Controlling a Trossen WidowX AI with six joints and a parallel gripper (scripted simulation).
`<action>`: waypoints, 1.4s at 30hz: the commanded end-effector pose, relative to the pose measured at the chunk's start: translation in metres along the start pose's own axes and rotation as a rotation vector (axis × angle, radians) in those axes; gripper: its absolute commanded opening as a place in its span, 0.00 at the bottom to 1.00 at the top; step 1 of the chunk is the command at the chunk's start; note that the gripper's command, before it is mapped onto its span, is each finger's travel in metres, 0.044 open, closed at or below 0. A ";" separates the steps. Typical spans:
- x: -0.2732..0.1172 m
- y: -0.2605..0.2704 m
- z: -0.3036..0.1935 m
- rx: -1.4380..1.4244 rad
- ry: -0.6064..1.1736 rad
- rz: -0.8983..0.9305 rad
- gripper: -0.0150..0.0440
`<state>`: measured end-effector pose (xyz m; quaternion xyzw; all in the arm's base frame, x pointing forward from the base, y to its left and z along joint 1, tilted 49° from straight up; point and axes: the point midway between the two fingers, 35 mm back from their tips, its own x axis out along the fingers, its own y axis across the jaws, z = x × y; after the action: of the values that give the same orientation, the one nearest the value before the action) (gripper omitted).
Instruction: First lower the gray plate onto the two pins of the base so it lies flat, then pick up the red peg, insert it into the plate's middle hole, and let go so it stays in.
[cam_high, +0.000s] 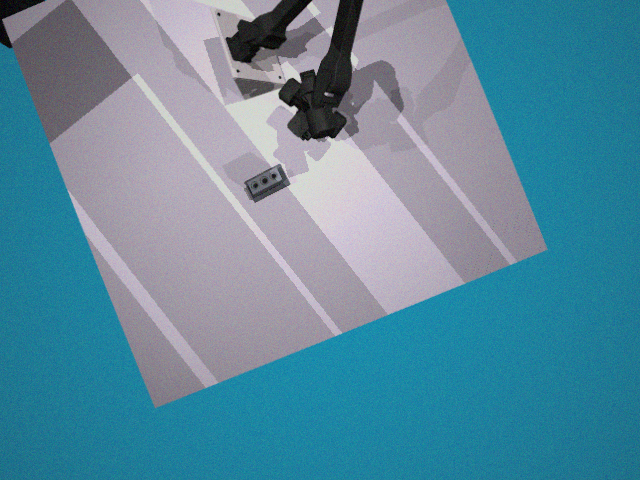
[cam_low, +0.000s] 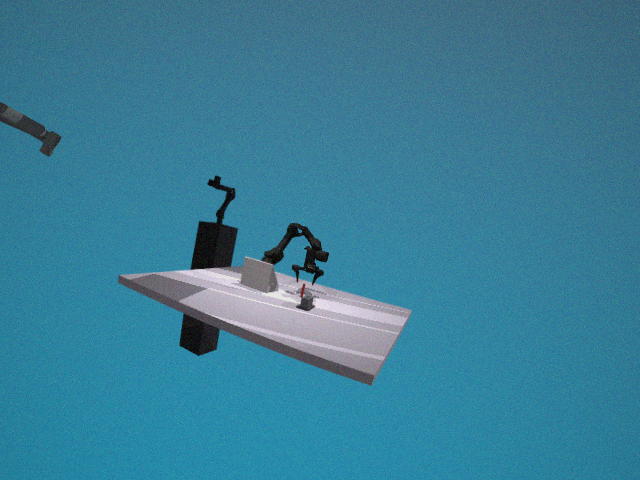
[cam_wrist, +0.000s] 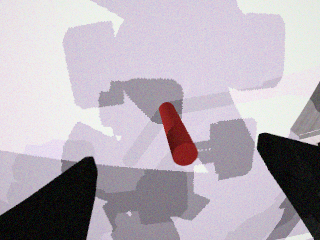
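Note:
The gray plate (cam_high: 269, 178) (cam_low: 308, 298) with three holes in a row sits on the darker base (cam_high: 268, 192) (cam_low: 298, 306) and looks flat. The pins cannot be made out. The red peg (cam_low: 302, 290) (cam_wrist: 175, 131) stands upright on the table beside the base, its round top facing the wrist camera. It is hidden under the arm in the top view. My gripper (cam_low: 305, 283) (cam_wrist: 180, 154) is open and empty, pointing down just above the peg. The peg lies between the two fingers in the wrist view, and the fingertips are hidden in the top view.
A light wedge-shaped stand (cam_high: 258, 72) (cam_low: 258, 274) carries the arm's foot on the table (cam_high: 206, 289) (cam_low: 289, 320). A black pillar (cam_low: 211, 248) with another small arm on top stands beyond the table. Part of a gray arm (cam_low: 25, 124) shows at the far left.

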<state>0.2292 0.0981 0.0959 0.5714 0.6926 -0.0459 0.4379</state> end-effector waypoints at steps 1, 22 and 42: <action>0.007 -0.002 -0.001 0.006 0.006 -0.002 1.00; 0.040 -0.002 -0.003 0.005 0.011 0.002 1.00; 0.041 -0.003 -0.003 0.005 0.011 0.002 0.25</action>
<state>0.2270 0.1292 0.0698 0.5724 0.6940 -0.0444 0.4344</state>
